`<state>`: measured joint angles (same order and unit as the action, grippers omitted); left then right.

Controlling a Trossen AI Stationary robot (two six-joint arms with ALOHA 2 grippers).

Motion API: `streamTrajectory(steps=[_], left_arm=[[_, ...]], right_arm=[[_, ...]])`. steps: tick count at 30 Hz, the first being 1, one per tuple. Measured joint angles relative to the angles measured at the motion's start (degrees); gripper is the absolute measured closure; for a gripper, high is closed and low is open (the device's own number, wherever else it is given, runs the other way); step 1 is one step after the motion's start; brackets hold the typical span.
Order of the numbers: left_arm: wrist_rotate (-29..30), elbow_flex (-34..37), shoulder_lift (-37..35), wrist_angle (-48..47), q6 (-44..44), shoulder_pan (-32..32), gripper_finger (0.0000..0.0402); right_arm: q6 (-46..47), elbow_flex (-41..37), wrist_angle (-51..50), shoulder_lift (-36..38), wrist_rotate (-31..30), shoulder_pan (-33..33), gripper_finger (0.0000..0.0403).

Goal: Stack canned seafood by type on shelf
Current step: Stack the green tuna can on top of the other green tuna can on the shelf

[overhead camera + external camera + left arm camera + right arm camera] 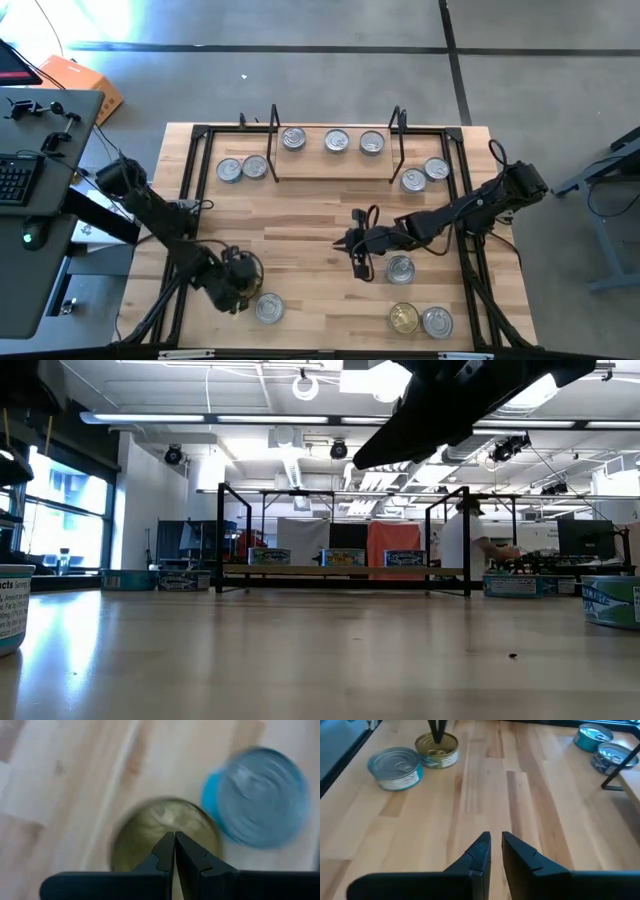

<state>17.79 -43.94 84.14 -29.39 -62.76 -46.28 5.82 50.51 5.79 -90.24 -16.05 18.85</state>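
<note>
Three silver cans (337,141) stand in a row on the shelf (335,178) at the far side of the table. My left gripper (175,837) is shut, pointing steeply down over a gold-lidded can (150,825) near the table's near left corner. A silver can with a blue label (260,795) stands just beside it. In the right wrist view the left gripper (438,735) stands on top of that gold can (437,752). My right gripper (355,255) hovers over bare wood at the table's middle, shut with only a slit between its fingers (480,850) and nothing in them. My left gripper has its shut fingertips at the middle of the gold can's lid (172,822), coming from above and pointing steeply down. I cannot tell whether they touch the lid. The can stands upright on the table.
Two cans (241,168) sit left of the shelf and two (425,175) right of it. A silver can (400,268) stands beside my right arm. A gold can (404,318) and a silver one (437,322) stand at the near right. The shelf's black wire end frames (274,140) rise up.
</note>
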Motion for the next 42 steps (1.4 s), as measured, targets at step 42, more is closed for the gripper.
streamTrajectory(steps=[42], left_arm=[[13.0,0.0,-1.5,3.0,30.4,3.2,0.0301]], right_arm=[[14.0,0.0,-12.2,3.4,-15.9,1.8,0.0366]])
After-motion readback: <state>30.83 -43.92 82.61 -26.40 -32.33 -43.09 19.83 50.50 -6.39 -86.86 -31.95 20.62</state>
